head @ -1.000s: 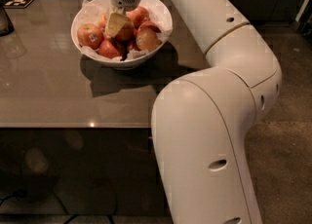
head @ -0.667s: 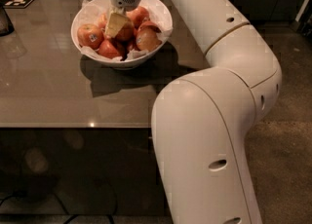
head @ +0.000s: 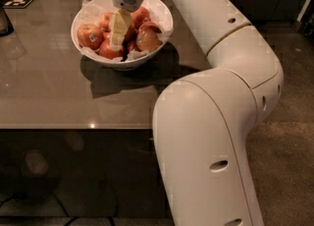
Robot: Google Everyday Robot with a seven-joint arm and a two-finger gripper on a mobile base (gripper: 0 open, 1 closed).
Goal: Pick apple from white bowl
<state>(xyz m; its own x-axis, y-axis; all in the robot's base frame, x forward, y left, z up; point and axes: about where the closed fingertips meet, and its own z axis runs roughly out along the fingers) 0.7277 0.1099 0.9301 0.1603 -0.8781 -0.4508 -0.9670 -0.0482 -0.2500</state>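
Camera view, tool [head: 117, 42] inside white bowl [head: 135, 64]

The scene was dimly lit from above and behind — a dark shadow was thrown forward by the white bowl [head: 128, 63] onto the desk [head: 49, 97], and a small glint was caught near its front edge. The tool [head: 117, 41], inside the bowl, was brightly lit.

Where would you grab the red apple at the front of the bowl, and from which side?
Across its round middle, from above: the apple sits in the white bowl with neighbouring apples crowding its sides, leaving only its top open. The gripper hangs over it.
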